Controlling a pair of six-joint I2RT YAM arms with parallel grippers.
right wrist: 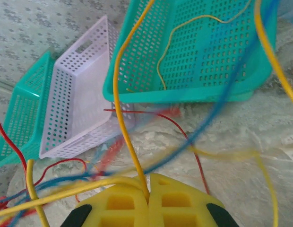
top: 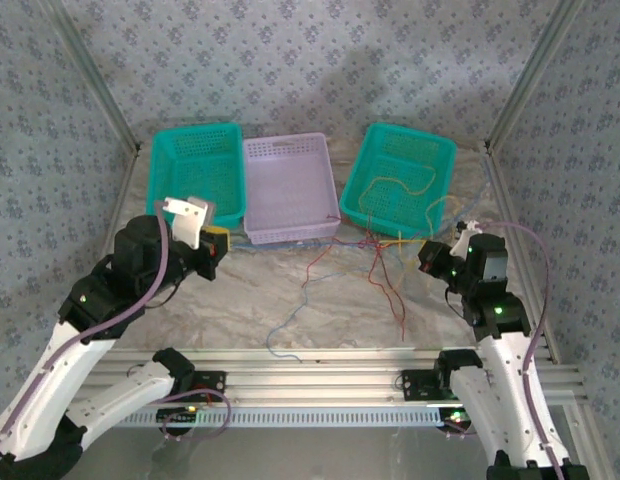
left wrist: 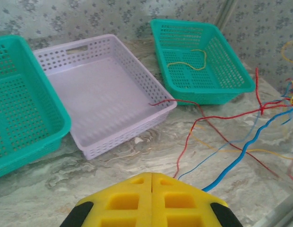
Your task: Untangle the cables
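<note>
Entry: cables [top: 388, 250], thin wires in red, blue and yellow, lying as a loose knot on the marbled desk [top: 230, 300]. In the top view the knot sits right of centre, just in front of the right teal basket [top: 398, 178], with loose ends trailing toward the lower middle of the frame. One red cable [left wrist: 161, 101] reaches the near corner of the lavender basket [left wrist: 99, 90] and touches its rim. A separate yellow strand [left wrist: 191, 60] lies curled inside the right teal basket. The left teal basket [top: 195, 172] stands at upper left, well apart from the knot. The right gripper [right wrist: 149, 183] is closed on a yellow cable [right wrist: 119, 99], which runs down into the seam between its fingers [right wrist: 118, 204]. It sits at the right edge of the knot, and blue and red strands cross in front of it, blurred. The left gripper [left wrist: 151, 182] is closed on a blue cable. It is left of centre in the top view, away from the knot, and the blue cable [left wrist: 241, 153] runs from its fingertips to the knot. Step in hand, as judged: one yellow and one blue cable are held for drawing clear of the bunch, and most of the knot is not yet undone. The next move likely calls for a slow pull away from the knot, watching where the yellow cable crosses the blue and red ones. The left gripper would need to keep hold of the blue strand, so the bunch is not dragged along whole.
</note>
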